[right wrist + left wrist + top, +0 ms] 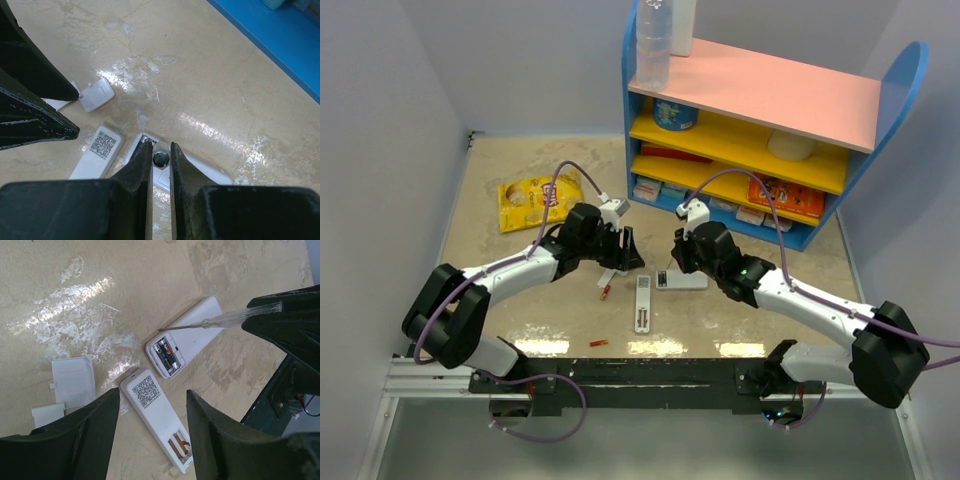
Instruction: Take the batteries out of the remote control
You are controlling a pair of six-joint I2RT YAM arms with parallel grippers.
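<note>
Remote control (642,302) lies back-up at centre frame in the top view, just left of the wider white device (682,280); its slot shows bare contacts. Two batteries (607,291) lie on the table, one just left of the remote's upper end and the other (598,343) lower left, apart. Left gripper (153,396) is spread wide above the remote, holding nothing. Right gripper (161,146) pinches a thin clear stick (220,320), whose tip is at the wider device's edge.

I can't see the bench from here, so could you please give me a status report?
Left gripper open above remote control, slot looks empty. Right gripper shut on thin stick, tip at wider white device. Two batteries loose on table.
</note>
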